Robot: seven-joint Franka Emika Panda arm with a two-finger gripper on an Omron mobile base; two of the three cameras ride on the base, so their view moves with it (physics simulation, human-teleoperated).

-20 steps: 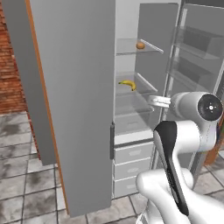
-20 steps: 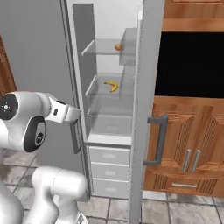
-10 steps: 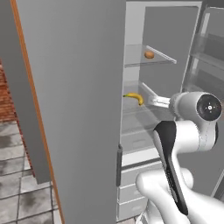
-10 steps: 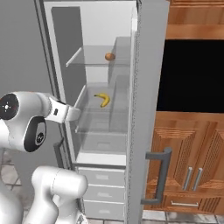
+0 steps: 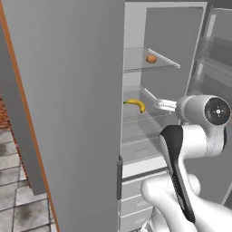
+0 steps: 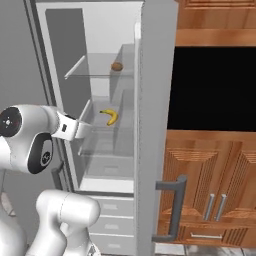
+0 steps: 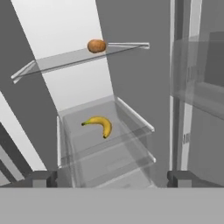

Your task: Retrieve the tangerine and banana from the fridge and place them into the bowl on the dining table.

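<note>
Hand view, what is in the fridge?

— One banana and one tangerine. The banana lies alone near the middle of a glass shelf, clear of the shelf's raised side edges. The tangerine sits on the shelf above, near its far end.

— Is there room to reach in?

— Yes. The space above the banana is open up to the tangerine's shelf, and the front edge of the banana's shelf faces the claw with nothing across it. Left base view shows the open grey door standing wide on the right, so the opening is bounded by that door and the compartment's wall.

— And the claw?

— The gripper is spread as wide as it goes and holds nothing. Its two tips stand at either side, in front of the shelves, well short of the banana.

— Anything else countable?

— Right base view: three white drawers under the shelves, and wooden cabinets just right of the fridge.
</note>
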